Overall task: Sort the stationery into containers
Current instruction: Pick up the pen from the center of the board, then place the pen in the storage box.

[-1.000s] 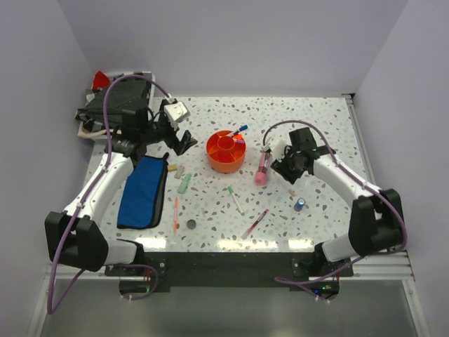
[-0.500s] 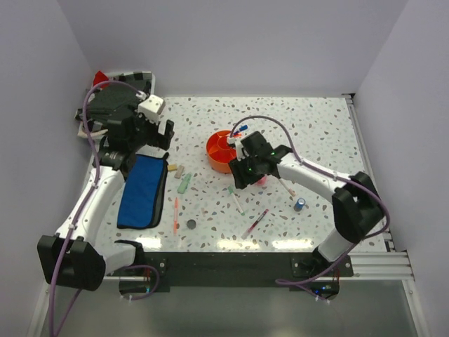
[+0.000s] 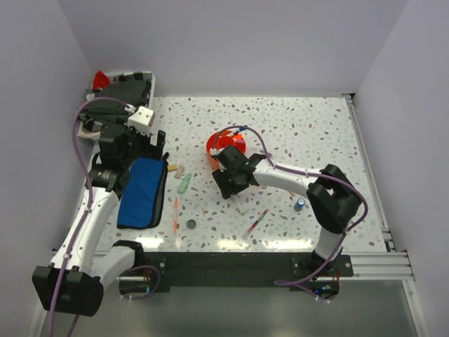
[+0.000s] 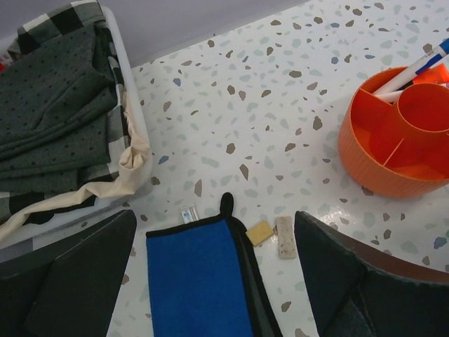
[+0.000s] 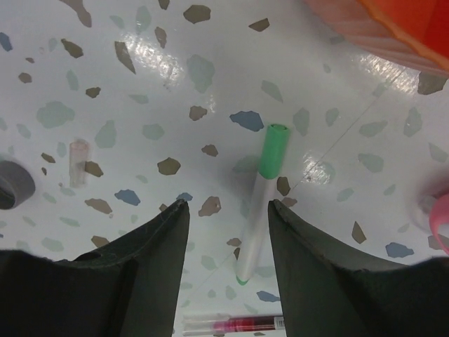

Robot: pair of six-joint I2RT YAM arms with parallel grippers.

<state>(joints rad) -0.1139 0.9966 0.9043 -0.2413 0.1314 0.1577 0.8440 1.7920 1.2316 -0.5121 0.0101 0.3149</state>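
Observation:
My right gripper hangs open just above the table. A white pen with a green cap lies between its fingers, nearer the right one, untouched. A red pen lies in front of it, a dark disc to its left, and a pink tube at the right edge. The orange organiser, with pens in it, stands just beyond. My left gripper is open and empty above the top end of the blue pouch. A yellow eraser and a beige eraser lie beside the pouch.
A white tray of dark cloth stands at the back left corner. A green marker, an orange pen and a small blue cylinder lie on the speckled table. White walls close in both sides.
My right arm has swung left, from beside the pink tube to over the green-capped pen. The left arm has drawn back toward the pouch's top. Neither gripper's opening has changed.

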